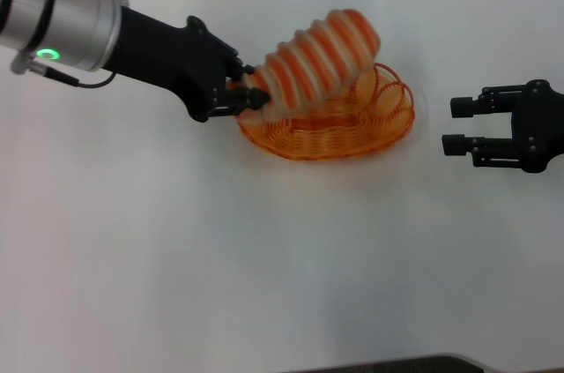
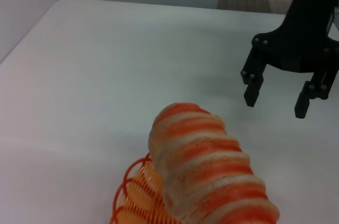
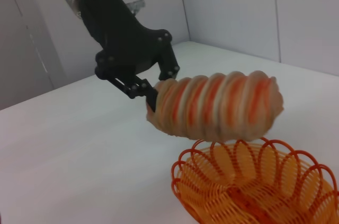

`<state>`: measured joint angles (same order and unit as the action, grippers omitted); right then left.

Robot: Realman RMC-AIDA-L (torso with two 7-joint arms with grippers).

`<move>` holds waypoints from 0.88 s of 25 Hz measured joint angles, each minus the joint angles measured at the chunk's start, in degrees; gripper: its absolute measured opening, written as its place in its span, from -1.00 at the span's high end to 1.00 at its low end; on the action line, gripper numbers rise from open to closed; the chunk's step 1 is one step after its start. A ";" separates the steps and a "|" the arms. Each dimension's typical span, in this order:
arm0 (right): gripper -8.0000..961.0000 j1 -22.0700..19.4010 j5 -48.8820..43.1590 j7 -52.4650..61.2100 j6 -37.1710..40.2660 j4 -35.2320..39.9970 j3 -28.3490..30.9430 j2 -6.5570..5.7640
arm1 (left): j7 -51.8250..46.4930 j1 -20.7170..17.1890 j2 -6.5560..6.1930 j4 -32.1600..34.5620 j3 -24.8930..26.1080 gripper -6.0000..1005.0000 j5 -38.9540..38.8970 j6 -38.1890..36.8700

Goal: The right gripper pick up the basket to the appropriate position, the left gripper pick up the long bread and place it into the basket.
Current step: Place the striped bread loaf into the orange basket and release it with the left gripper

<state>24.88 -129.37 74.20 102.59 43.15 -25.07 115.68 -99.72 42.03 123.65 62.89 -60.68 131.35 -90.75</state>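
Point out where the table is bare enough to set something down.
Bare table all along the near side, below the basket, and left under the left gripper. Crowded: the basket, with the bread held over it; only a narrow gap separates it from the open right gripper.

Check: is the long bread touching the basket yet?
Apart. The right wrist view shows white table between the long bread, held by the left gripper, and the basket rim below.

The long bread (image 1: 317, 60) and the left gripper (image 1: 249, 95) are crowding the basket (image 1: 330, 130) from 10 o'clock, the right gripper (image 1: 460, 126) is sitting off at 3, and bare table (image 1: 264, 258) is lying open toward 6.
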 joint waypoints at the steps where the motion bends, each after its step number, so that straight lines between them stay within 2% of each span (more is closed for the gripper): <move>1: -0.48 -0.07 -0.02 -0.06 0.10 0.00 -0.05 -0.01 | 0.63 0.20 0.07 -0.10 -0.77 0.50 -0.15 0.48; 12: -0.49 -0.62 -0.10 -0.35 0.61 0.00 -0.21 -0.02 | 1.43 1.36 0.45 -1.48 -11.29 0.55 -0.43 9.30; 22: -0.50 -0.44 -0.18 0.02 0.70 0.00 -0.61 -0.02 | 0.69 0.94 0.83 -2.31 -14.03 0.57 -0.62 14.42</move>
<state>24.44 -129.56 74.22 103.29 43.16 -25.68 115.66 -99.03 42.98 124.48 60.58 -74.71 130.73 -76.33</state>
